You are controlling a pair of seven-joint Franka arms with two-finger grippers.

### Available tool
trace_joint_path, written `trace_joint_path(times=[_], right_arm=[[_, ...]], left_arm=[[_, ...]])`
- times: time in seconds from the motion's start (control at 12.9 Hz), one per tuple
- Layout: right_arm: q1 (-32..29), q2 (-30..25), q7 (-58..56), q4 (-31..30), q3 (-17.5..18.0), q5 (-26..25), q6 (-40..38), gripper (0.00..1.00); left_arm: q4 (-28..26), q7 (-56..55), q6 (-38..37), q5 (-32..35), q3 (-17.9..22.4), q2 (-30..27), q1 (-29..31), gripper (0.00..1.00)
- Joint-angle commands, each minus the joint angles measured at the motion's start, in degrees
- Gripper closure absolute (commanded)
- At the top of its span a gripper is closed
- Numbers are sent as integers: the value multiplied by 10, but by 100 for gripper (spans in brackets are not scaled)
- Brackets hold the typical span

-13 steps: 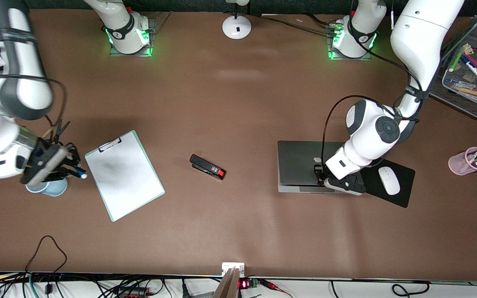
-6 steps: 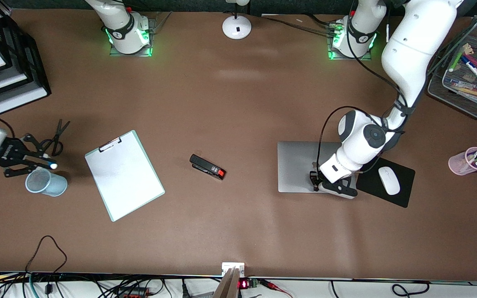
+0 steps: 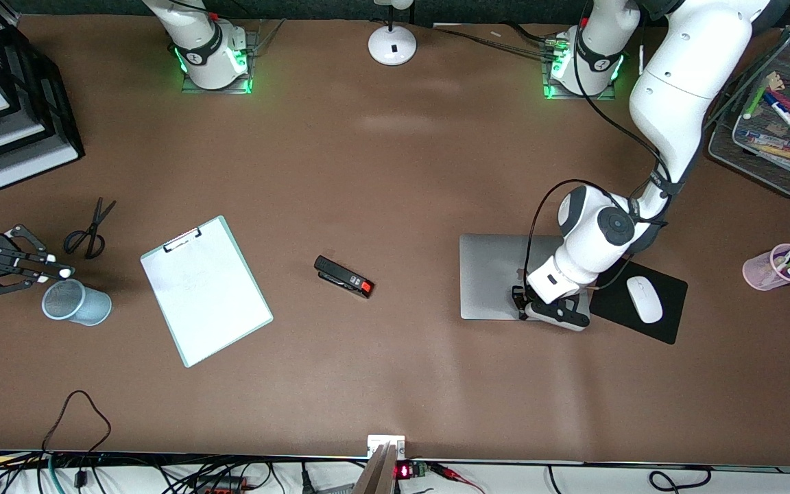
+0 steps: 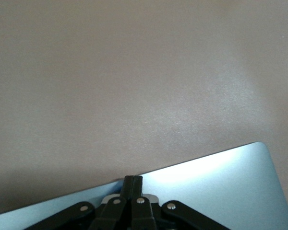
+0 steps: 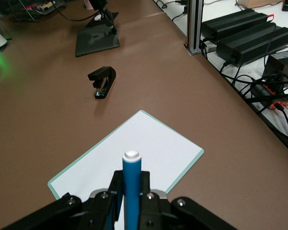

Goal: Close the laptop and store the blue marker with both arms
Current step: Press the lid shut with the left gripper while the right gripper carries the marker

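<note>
The silver-grey laptop [image 3: 491, 274] lies closed and flat toward the left arm's end of the table. My left gripper [image 3: 520, 299] is shut and empty, its fingertips pressed on the lid near the edge facing the front camera. The left wrist view shows it [image 4: 133, 185] on the lid [image 4: 216, 184]. My right gripper [image 3: 49, 267] is shut on the blue marker [image 3: 64, 273], held upright with its white end up, just above the light blue mesh cup [image 3: 76, 303]. The right wrist view shows the marker [image 5: 132, 184] between the fingers of my right gripper [image 5: 132, 191].
A white clipboard [image 3: 206, 289], a black stapler [image 3: 343, 276] and scissors [image 3: 88, 230] lie on the table. A white mouse [image 3: 644, 299] sits on a black pad beside the laptop. A pink cup of markers [image 3: 775, 267], a mesh tray [image 3: 772, 165] and black paper trays [image 3: 18, 137] stand at the ends.
My left gripper pushed the laptop lid down flat. My right arm swung out of the way, and its gripper with the marker drew back from over the cup toward the table's end.
</note>
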Motion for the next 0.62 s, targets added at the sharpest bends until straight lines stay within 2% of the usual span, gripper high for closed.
trace_joint_path(times=[0.0, 0.23, 0.54], right_arm=[[-22, 39, -45, 51, 9, 17, -35, 100], [-33, 57, -67, 86, 10, 36, -38, 100], [-41, 79, -100, 95, 11, 68, -38, 100]], left_arm=[[10, 2, -74, 13, 4, -40, 5, 100], [10, 3, -233, 13, 4, -126, 7, 100], [29, 5, -450, 13, 3, -232, 31, 100]])
